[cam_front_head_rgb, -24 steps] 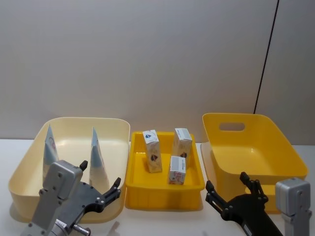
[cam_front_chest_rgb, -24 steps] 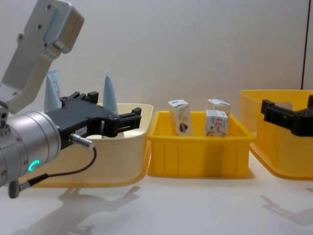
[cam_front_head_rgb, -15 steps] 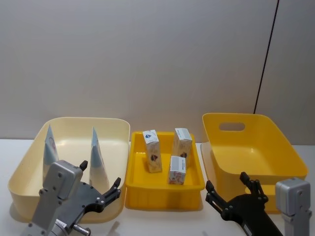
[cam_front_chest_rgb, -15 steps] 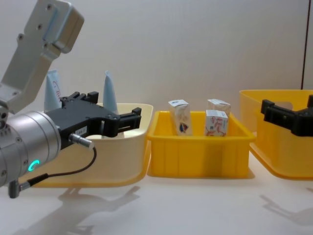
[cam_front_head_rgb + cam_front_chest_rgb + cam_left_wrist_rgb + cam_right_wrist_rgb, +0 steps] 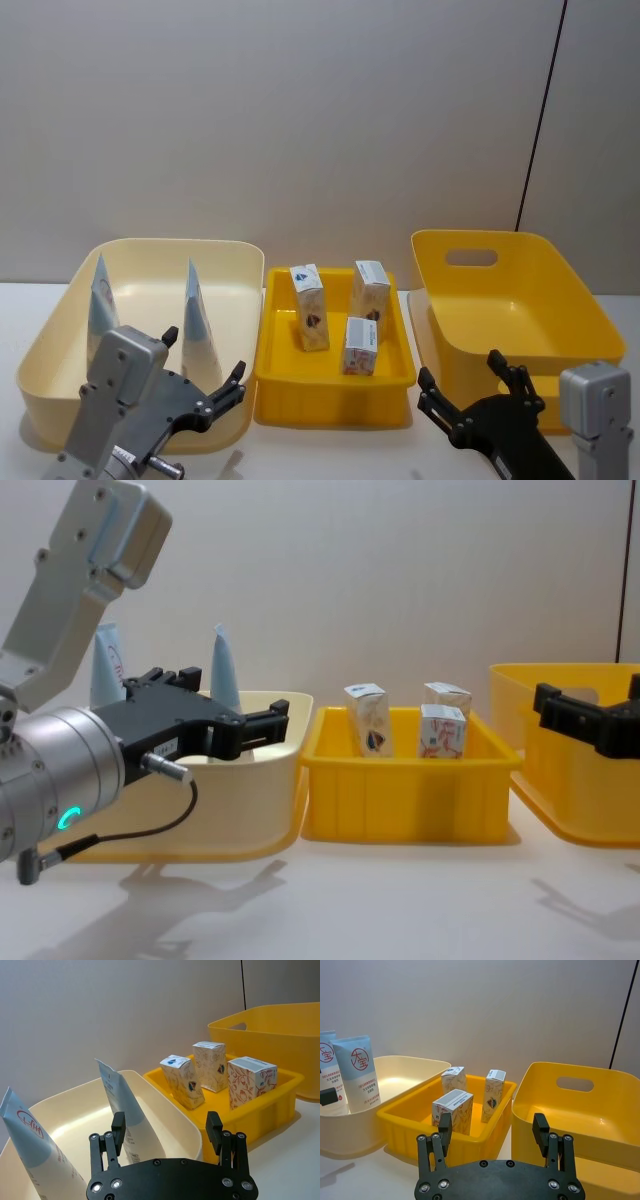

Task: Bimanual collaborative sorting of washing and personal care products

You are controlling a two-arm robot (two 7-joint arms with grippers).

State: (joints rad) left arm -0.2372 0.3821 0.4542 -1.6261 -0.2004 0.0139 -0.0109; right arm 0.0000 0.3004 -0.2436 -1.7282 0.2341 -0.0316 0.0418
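**Stock on the counter: two tubes, three cartons, both end effectors empty**

**Hard to see.** The cap ends of the tubes (image 5: 195,315) sit below the rim of the cream tub (image 5: 170,243). In the chest view my left arm also covers their lower halves. The bases of the cartons (image 5: 310,307) are behind the front wall of the yellow tray (image 5: 330,400). In the chest view my right end effector (image 5: 590,695) is cut off at the picture's edge.

**Tubes, two.** Both stand in the cream tub on my left, well apart. Their long axes are near vertical, with the flat crimped end up. From the head they show edge-on as thin wedges. The right wrist view shows their broad faces with red lettering.

**Cartons, three.** All are in the yellow tray, between the cream tub and the yellow tub (image 5: 490,235). The two at the back stand on end, and the left one leans. The third is nearer to me.

**Left end effector** (image 5: 203,357). Fingers spread, holding nothing, low at the near side of the cream tub.

**Right end effector** (image 5: 462,372). Fingers spread, holding nothing, in front of the yellow tub, above the counter (image 5: 400,900).
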